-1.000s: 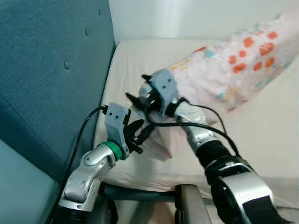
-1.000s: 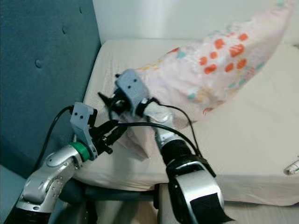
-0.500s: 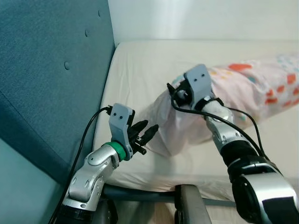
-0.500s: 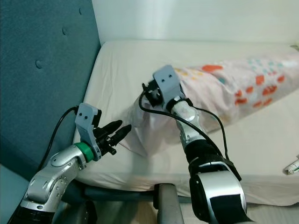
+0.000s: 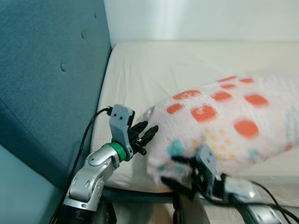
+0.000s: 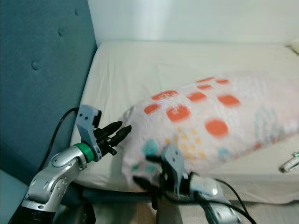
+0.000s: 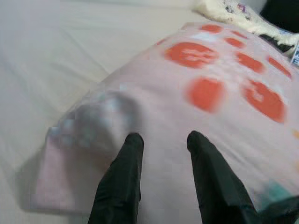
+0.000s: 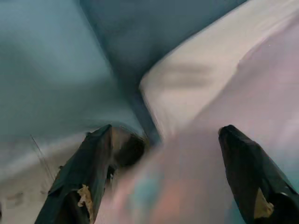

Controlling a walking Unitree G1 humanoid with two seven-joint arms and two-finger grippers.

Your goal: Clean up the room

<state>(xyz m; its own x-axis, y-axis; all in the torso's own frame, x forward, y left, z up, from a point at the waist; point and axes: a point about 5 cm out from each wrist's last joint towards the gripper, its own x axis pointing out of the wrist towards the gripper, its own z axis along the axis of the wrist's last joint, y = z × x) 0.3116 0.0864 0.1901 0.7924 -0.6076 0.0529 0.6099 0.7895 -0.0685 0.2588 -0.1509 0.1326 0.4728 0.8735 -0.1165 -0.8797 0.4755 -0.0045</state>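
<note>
1. The pillow [image 5: 219, 126], pale pink with orange and teal spots, lies across the near part of the bed [image 5: 154, 65]. Its near corner sits just ahead of the left gripper [image 5: 145, 133], and its near edge lies below the right gripper [image 6: 152, 175].

2. The left gripper hovers beside that corner with its 2 black fingers [image 7: 122, 177] slightly parted and pinching nothing. In the left wrist view the tips look close to the fabric; contact cannot be confirmed.

3. The right gripper is low at the bed's front edge, its 2 fingers [image 8: 86, 182] spread wide with pillow fabric between them. It seems to be open over the pillow, not clamp it.

4. Judged step: placing the pillow toward the teal headboard [image 5: 42, 74], which stands beyond the left gripper.

5. To do it well, close the right gripper on a firm fold first, since soft fabric may slip. Let the left gripper steady the corner, then move both together so the pillow does not twist or slide off the front edge.
</note>
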